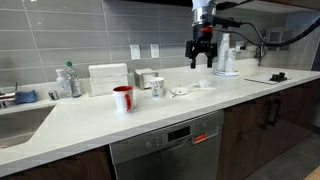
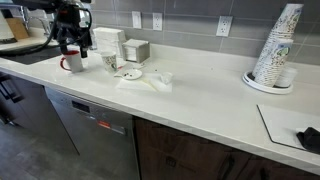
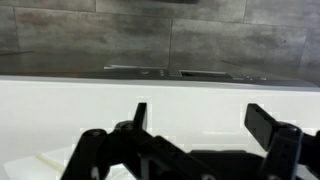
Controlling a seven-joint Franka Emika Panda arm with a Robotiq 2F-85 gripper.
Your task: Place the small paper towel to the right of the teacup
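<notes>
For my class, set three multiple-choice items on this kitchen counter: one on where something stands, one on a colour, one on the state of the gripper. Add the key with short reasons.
1. Where does the teacup stand?
A in the sink; B on the counter beside the mug; C on the floor.
2. What colour is the mug outside?
A blue; B green; C white.
3. How are the fingers of the gripper?
A open, holding nothing; B shut on the teacup; C shut on the mug.

Key: 1 B, both exterior views show it on the white counter next to the mug. 2 C, its outside is plainly white. 3 A, the wrist view shows the fingers apart with nothing between them.
</notes>
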